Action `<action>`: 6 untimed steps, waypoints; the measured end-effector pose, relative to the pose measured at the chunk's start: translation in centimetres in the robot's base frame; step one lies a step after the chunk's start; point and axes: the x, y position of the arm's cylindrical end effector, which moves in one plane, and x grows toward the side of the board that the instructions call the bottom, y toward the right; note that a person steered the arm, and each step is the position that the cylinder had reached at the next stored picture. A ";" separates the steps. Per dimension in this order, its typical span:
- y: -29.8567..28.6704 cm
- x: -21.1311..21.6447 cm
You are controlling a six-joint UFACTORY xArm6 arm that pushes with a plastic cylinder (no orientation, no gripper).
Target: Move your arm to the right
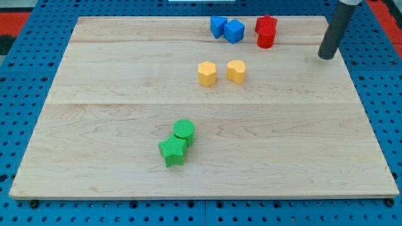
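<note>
My tip [326,57] rests on the wooden board [113,94] near its top right corner, to the right of all blocks. Closest are two red blocks: a red star [266,24] and a red cylinder [266,39] touching just below it. Left of them two blue blocks [218,26] [234,31] sit side by side. A yellow hexagon [206,73] and a yellow heart [236,71] lie near the middle top. A green cylinder [184,131] and a green star [172,150] touch at the lower middle.
The board lies on a blue pegboard [25,100] that surrounds it. The board's right edge [361,107] is close to my tip. A red surface [19,16] shows at the view's top left.
</note>
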 end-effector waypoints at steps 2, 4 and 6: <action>0.8 0.0; 1.6 0.0; 2.6 0.0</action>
